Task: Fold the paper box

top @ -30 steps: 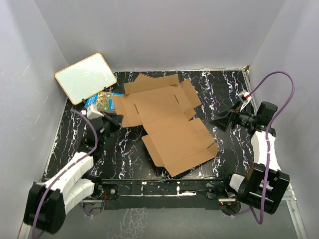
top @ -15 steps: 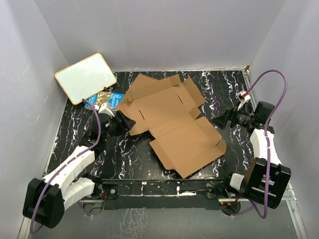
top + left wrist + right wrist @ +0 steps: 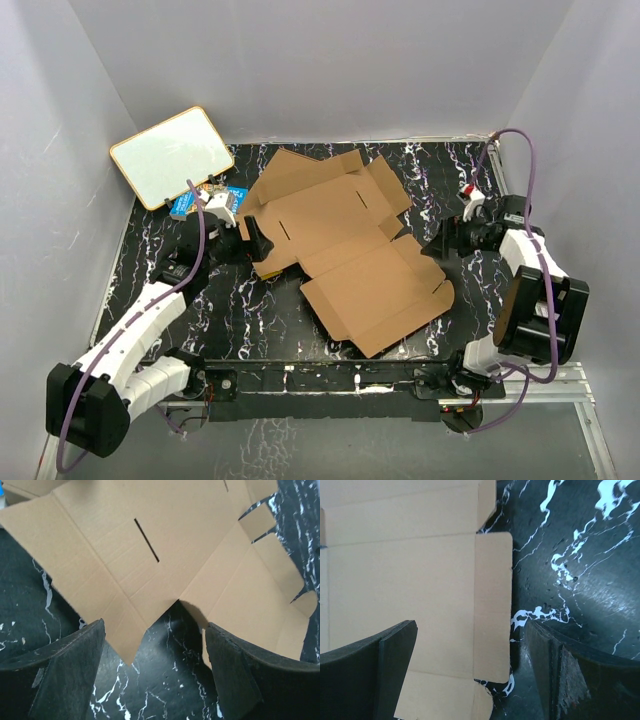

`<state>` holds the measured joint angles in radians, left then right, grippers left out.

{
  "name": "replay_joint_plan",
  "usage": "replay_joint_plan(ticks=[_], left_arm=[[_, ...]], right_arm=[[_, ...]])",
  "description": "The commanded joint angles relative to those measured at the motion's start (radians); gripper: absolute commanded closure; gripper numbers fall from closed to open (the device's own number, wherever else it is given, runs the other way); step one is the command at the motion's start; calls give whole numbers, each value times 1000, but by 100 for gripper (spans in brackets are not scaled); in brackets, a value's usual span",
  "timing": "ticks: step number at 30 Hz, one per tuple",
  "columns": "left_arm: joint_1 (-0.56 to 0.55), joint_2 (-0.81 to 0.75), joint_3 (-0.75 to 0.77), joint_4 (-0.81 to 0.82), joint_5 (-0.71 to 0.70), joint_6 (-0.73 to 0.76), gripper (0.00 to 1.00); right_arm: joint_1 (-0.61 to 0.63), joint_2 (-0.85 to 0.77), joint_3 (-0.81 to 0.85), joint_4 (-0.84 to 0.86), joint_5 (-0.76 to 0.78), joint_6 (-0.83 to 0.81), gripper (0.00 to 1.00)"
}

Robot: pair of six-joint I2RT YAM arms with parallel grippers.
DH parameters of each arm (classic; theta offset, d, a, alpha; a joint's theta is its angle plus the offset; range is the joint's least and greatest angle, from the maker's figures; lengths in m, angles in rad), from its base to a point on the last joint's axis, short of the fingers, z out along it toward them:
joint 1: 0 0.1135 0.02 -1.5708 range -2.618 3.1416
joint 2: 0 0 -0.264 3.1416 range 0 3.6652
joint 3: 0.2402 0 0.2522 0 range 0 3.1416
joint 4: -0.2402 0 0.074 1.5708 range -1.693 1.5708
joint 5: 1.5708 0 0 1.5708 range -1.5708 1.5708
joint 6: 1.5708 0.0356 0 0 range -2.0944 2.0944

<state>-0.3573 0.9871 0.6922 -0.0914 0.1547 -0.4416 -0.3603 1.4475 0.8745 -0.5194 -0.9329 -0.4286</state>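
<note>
The paper box (image 3: 345, 240) lies unfolded and flat on the black marble table, a brown die-cut sheet with flaps and slits. My left gripper (image 3: 262, 241) is at its left edge, open. In the left wrist view the sheet (image 3: 150, 540) fills the top, and one corner of it points down between the fingers (image 3: 75, 665) of that gripper (image 3: 155, 652). My right gripper (image 3: 433, 245) is at the sheet's right edge, also open. In the right wrist view that gripper (image 3: 470, 652) straddles a narrow side flap (image 3: 492, 600), and nothing is gripped.
A white board with a wooden frame (image 3: 172, 156) leans in the back left corner. A colourful book (image 3: 208, 203) lies beside the sheet's left flap. Grey walls close in three sides. The arm bases and a metal rail (image 3: 330, 375) run along the near edge.
The left gripper has gone from shut to open at the sheet's left edge. The sheet has slid right and turned slightly. The right arm has drawn back and down.
</note>
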Motion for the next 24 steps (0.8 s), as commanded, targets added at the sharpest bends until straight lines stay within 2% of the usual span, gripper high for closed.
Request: replay_joint_plan(ticks=[1,4,10,16,20,24], left_arm=[[3,-27,15,-51,9,78,21],[4,-25,22,-41,19,83,21],[4,-18,-2,-3,95,51,21],[4,-52,-38,18,157,44,21],[4,-51,-71,76,275,24,22],[2,-27,-72,23,358,21,22]], right_arm=[[75,46,56,-32,129,-65,2],[116,103,93,-44,206,-61,7],[119,183,131,-43,300,-51,17],[120,226,138,-67,270,-60,27],[119,250,148,-88,252,-69,36],[119,260,150,-92,246,-69,47]])
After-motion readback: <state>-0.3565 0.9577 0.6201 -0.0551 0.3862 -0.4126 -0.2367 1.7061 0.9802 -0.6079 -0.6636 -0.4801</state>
